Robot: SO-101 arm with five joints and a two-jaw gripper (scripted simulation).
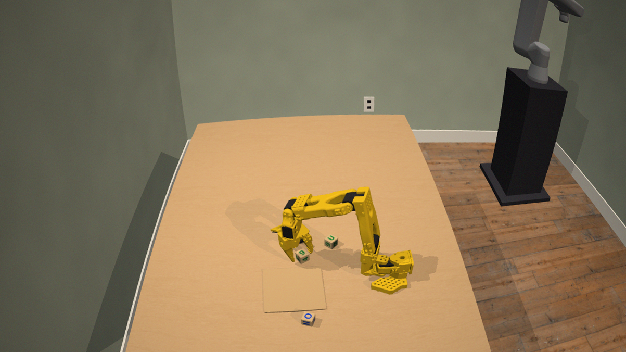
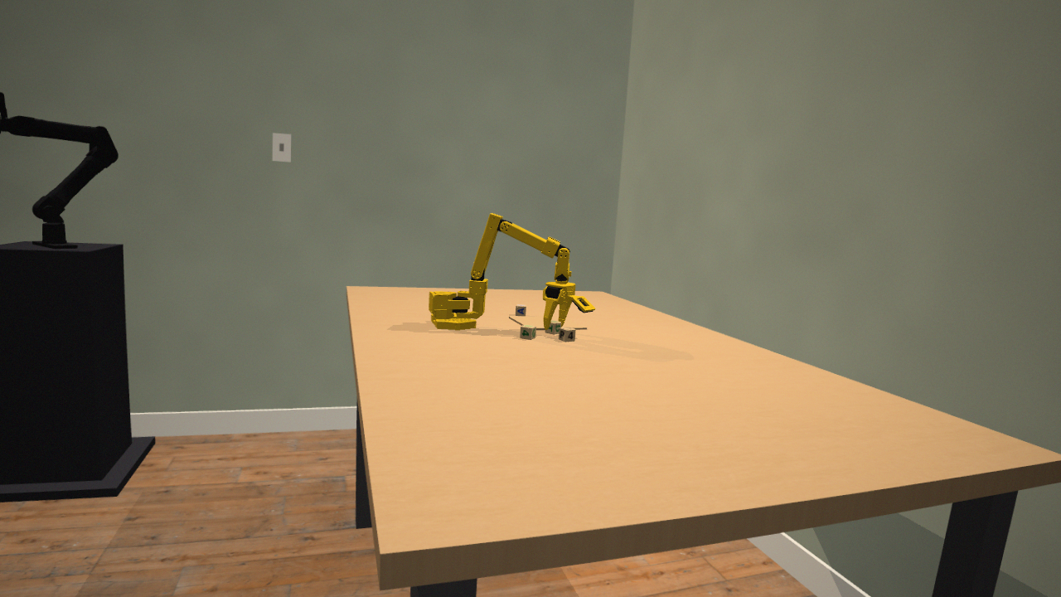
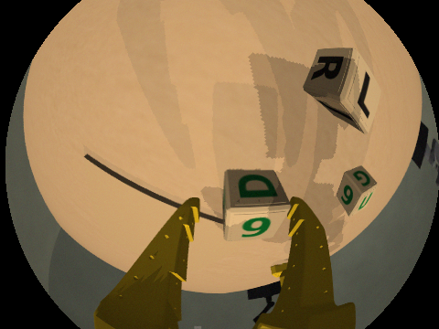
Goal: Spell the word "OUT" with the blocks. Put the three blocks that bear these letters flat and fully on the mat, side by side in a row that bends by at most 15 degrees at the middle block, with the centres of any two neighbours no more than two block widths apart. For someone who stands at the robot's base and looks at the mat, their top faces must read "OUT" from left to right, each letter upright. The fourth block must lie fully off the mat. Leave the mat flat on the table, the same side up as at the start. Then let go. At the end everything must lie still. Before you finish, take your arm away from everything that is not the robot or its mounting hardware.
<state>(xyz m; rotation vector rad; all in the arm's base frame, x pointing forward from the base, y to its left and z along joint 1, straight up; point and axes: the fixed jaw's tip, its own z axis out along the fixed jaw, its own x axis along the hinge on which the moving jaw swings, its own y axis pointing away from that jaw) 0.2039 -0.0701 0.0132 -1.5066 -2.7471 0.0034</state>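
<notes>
My gripper point(image 1: 302, 256) point(image 2: 554, 327) point(image 3: 245, 201) is open, low over a block point(image 1: 301, 256) point(image 3: 256, 206) with a green 9 on top and a D on one side. That block is between the fingertips, close to the right finger, with a gap to the left one in the wrist view. The U block point(image 1: 331, 242) point(image 2: 527, 333) point(image 3: 357, 189) lies nearer the arm's base, U on top. The O block point(image 1: 308, 318) point(image 2: 520, 310) lies off the mat's near edge in the top view, blue O on top. The mat point(image 1: 294, 291) bears no block.
A block with black L and R point(image 3: 342, 84) point(image 2: 566, 335) lies beyond the 9 block; the gripper hides it in the top view. The arm's base point(image 1: 390, 271) point(image 2: 453, 315) stands on the table point(image 1: 241, 172) point(image 2: 630, 445). A dark mat edge point(image 3: 137, 184) shows in the wrist view.
</notes>
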